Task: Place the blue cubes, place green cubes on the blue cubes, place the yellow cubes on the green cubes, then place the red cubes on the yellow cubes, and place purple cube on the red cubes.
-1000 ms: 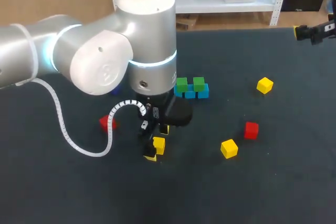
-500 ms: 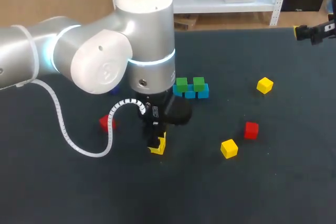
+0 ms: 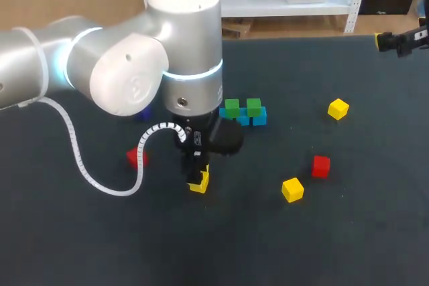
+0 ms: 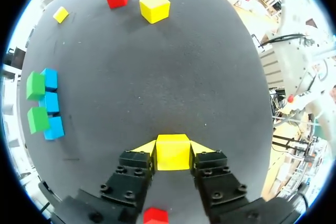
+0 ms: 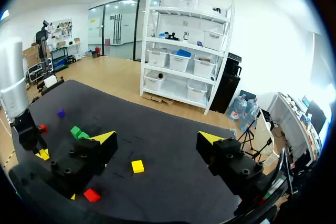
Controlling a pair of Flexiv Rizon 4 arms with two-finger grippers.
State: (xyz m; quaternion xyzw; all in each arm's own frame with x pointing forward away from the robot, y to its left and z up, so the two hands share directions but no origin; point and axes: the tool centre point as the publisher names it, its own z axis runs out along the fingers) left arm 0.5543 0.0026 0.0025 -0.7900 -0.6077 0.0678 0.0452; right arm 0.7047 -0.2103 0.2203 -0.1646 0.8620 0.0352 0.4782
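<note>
both fingers of the left gripper clamp a yellow cube from two sides, low over the table near its middle; whether the cube touches the surface i cannot tell. toward the left edge from it lies a red cube. toward the far edge from the gripper stands a row of blue cubes carrying two green cubes, with a small gap between the two. a purple cube sits left of that row, mostly hidden by the left arm in the head view. toward the right edge lie a second yellow cube and another red cube, near each other, and a third yellow cube farther back. the right gripper hangs spread wide, holding nothing, over the far right corner.
</note>
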